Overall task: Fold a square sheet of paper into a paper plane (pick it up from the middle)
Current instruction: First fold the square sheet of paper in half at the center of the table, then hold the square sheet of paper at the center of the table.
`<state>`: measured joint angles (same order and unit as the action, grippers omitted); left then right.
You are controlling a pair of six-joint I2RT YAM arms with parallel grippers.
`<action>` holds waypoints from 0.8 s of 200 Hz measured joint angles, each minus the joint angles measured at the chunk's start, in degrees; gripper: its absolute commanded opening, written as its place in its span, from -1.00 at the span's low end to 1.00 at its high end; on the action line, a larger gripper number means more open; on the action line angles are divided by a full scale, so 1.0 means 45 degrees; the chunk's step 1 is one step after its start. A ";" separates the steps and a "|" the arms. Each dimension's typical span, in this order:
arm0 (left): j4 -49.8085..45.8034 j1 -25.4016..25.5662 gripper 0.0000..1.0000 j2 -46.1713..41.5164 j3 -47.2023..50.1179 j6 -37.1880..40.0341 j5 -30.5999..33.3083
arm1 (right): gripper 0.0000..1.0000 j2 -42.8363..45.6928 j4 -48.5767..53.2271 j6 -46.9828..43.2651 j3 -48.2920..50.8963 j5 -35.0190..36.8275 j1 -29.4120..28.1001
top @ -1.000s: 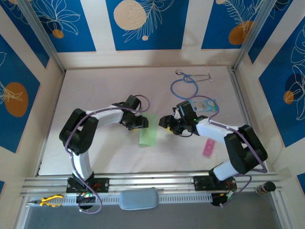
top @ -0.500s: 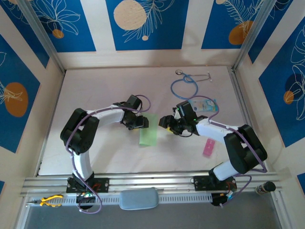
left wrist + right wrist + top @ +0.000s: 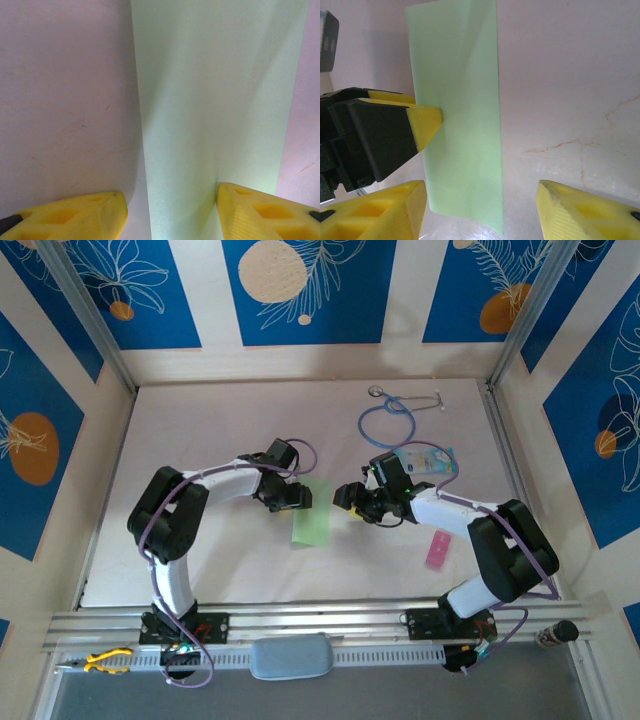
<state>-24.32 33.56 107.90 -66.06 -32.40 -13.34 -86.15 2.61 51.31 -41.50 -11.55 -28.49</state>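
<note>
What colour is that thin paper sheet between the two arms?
The thin paper sheet is plain light green; left wrist view.

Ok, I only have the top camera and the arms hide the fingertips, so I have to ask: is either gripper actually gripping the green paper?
Observer: No. From the left wrist, the left gripper stands open, with the square sheet of paper lying flat beneath it.
Operator: And the right one?
Observer: The right gripper is open too, its fingers on either side of the paper's near end.
Operator: Anything touching it?
Observer: One left fingertip appears to rest on the paper's edge, seen from the right wrist.
</note>
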 measured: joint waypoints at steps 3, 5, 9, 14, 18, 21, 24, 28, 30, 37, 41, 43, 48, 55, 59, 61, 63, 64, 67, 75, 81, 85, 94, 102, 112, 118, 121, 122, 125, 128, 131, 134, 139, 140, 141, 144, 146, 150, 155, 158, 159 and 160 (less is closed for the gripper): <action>-0.0010 0.0000 0.16 0.0019 -0.0010 0.0005 0.0005 | 0.20 0.0000 0.0000 0.0000 -0.0005 0.0000 0.0000; -0.0029 0.0000 0.16 0.0019 -0.0019 0.0000 0.0005 | 0.20 0.0000 0.0005 0.0005 -0.0005 0.0000 0.0000; -0.0039 0.0000 0.16 0.0034 -0.0029 0.0005 0.0015 | 0.20 0.0000 0.0005 0.0000 -0.0005 0.0000 0.0000; -0.0053 0.0000 0.16 0.0049 -0.0049 0.0005 0.0024 | 0.20 0.0000 0.0000 0.0005 -0.0005 0.0000 0.0000; -0.0053 0.0000 0.16 0.0053 -0.0053 0.0005 0.0029 | 0.20 0.0000 0.0005 0.0000 -0.0005 0.0000 0.0000; -0.0073 0.0000 0.16 0.0053 -0.0058 0.0000 0.0029 | 0.20 0.0000 0.0000 0.0000 -0.0005 0.0000 0.0000; -0.0073 0.0000 0.16 0.0053 -0.0063 0.0000 0.0029 | 0.20 0.0000 0.0005 0.0005 -0.0005 0.0000 0.0000; -0.0083 0.0000 0.16 0.0053 -0.0063 0.0000 0.0034 | 0.20 0.0000 0.0005 0.0000 -0.0005 0.0000 0.0000; -0.0083 0.0000 0.16 0.0053 -0.0063 0.0005 0.0034 | 0.20 0.0000 0.0005 0.0000 -0.0005 0.0000 0.0000; -0.0083 0.0000 0.16 0.0053 -0.0063 0.0000 0.0034 | 0.20 0.0000 0.0000 0.0000 -0.0005 0.0000 0.0000; -0.0083 0.0005 0.16 0.0053 -0.0063 0.0000 0.0034 | 0.19 0.0000 0.0005 0.0000 -0.0005 0.0000 0.0000; -0.0083 0.0005 0.16 0.0053 -0.0063 0.0000 0.0034 | 0.19 0.0000 0.0005 0.0000 -0.0005 0.0000 0.0000; -0.0083 0.0005 0.16 0.0053 -0.0063 0.0000 0.0034 | 0.17 0.0000 0.0005 0.0000 -0.0005 0.0000 0.0000; -0.0083 0.0005 0.16 0.0053 -0.0063 0.0000 0.0034 | 0.14 0.0000 0.0000 0.0000 -0.0005 0.0000 0.0000; -0.0083 0.0010 0.16 0.0053 -0.0063 0.0000 0.0034 | 0.11 0.0000 0.0000 -0.0005 -0.0005 -0.0005 0.0000; -0.0083 0.0010 0.16 0.0053 -0.0063 0.0000 0.0034 | 0.09 0.0000 -0.0005 -0.0019 -0.0005 -0.0005 0.0000; -0.0083 0.0010 0.16 0.0053 -0.0063 0.0000 0.0034 | 0.08 0.0000 -0.0005 -0.0015 -0.0005 -0.0010 0.0000; -0.0083 0.0010 0.16 0.0053 -0.0063 0.0000 0.0039 | 0.07 0.0000 -0.0005 -0.0010 -0.0005 -0.0010 0.0000; -0.0083 0.0015 0.16 0.0053 -0.0063 0.0000 0.0039 | 0.05 0.0000 -0.0010 -0.0049 -0.0005 -0.0019 0.0000; -0.0083 0.0015 0.16 0.0053 -0.0063 0.0000 0.0039 | -0.07 -0.0005 -0.0034 -0.0068 -0.0005 -0.0107 0.0000; -0.0083 0.0015 0.16 0.0053 -0.0063 0.0000 0.0039 | -0.15 -0.0005 -0.0078 -0.0102 -0.0005 -0.0151 0.0000; -0.0083 0.0015 0.16 0.0053 -0.0063 0.0000 0.0039 | -0.22 -0.0024 -0.0107 -0.0034 -0.0010 -0.0180 0.0000; -0.0083 0.0015 0.16 0.0053 -0.0063 0.0000 0.0044 | -0.36 -0.0102 -0.0248 -0.0121 -0.0034 -0.0301 0.0000; -0.0083 0.0015 0.16 0.0053 -0.0063 -0.0005 0.0044 | -0.47 -0.0219 -0.0355 -0.0107 -0.0058 -0.0413 0.0000; -0.0083 0.0015 0.16 0.0053 -0.0063 0.0000 0.0044 | -0.52 -0.0437 -0.0466 -0.0063 -0.0117 -0.0559 -0.0005; -0.0083 0.0015 0.16 0.0053 -0.0063 0.0000 0.0044 | -0.56 -0.0573 -0.0500 -0.0053 -0.0155 -0.0641 -0.0015; -0.0083 0.0015 0.16 0.0053 -0.0063 0.0000 0.0044 | -0.58 -0.0656 -0.0500 -0.0107 -0.0189 -0.0685 -0.0019; -0.0083 0.0015 0.16 0.0053 -0.0063 0.0000 0.0044 | -0.58 -0.0680 -0.0500 -0.0087 -0.0199 -0.0699 -0.0024; -0.0083 0.0015 0.16 0.0053 -0.0063 -0.0005 0.0044 | -0.59 -0.0738 -0.0515 -0.0063 -0.0219 -0.0724 -0.0039; -0.0083 0.0015 0.16 0.0053 -0.0063 0.0000 0.0044 | -0.59 -0.0806 -0.0520 -0.0102 -0.0253 -0.0753 -0.0049; -0.0083 0.0015 0.16 0.0053 -0.0063 -0.0005 0.0044 | -0.60 -0.0884 -0.0520 -0.0073 -0.0287 -0.0777 -0.0073; -0.0083 0.0015 0.16 0.0053 -0.0063 -0.0005 0.0044 | -0.61 -0.0942 -0.0529 -0.0097 -0.0321 -0.0782 -0.0083; -0.0083 0.0015 0.16 0.0053 -0.0063 0.0000 0.0044 | -0.63 -0.1064 -0.0534 -0.0092 -0.0389 -0.0801 -0.0131; -0.0083 0.0015 0.16 0.0053 -0.0063 -0.0005 0.0044 | -0.64 -0.1083 -0.0534 -0.0087 -0.0398 -0.0801 -0.0141; -0.0083 0.0015 0.16 0.0053 -0.0063 -0.0005 0.0044 | -0.65 -0.1098 -0.0539 -0.0087 -0.0408 -0.0806 -0.0146; -0.0083 0.0015 0.16 0.0053 -0.0063 -0.0005 0.0044 | -0.68 -0.1166 -0.0534 -0.0087 -0.0457 -0.0811 -0.0185; -0.0083 0.0015 0.16 0.0053 -0.0063 0.0000 0.0044 | -0.69 -0.1209 -0.0539 -0.0092 -0.0491 -0.0816 -0.0204; -0.0083 0.0015 0.16 0.0053 -0.0063 -0.0005 0.0044 | -0.75 -0.1311 -0.0539 -0.0092 -0.0563 -0.0816 -0.0262; -0.0083 0.0015 0.16 0.0053 -0.0063 -0.0005 0.0044 | -0.79 -0.1399 -0.0539 -0.0107 -0.0631 -0.0811 -0.0306; -0.0083 0.0015 0.16 0.0053 -0.0063 -0.0005 0.0044 | -0.81 -0.1467 -0.0539 -0.0107 -0.0690 -0.0816 -0.0350; -0.0083 0.0015 0.16 0.0053 -0.0063 -0.0005 0.0044 | -0.81 -0.1496 -0.0534 -0.0063 -0.0719 -0.0806 -0.0369; -0.0083 0.0015 0.17 0.0053 -0.0063 -0.0005 0.0044 | -0.82 -0.1511 -0.0534 -0.0068 -0.0733 -0.0801 -0.0374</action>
<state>-24.69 33.63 108.14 -66.35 -32.42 -13.15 -92.95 0.21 51.00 -44.80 -15.16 -30.17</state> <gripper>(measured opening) 0.581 0.130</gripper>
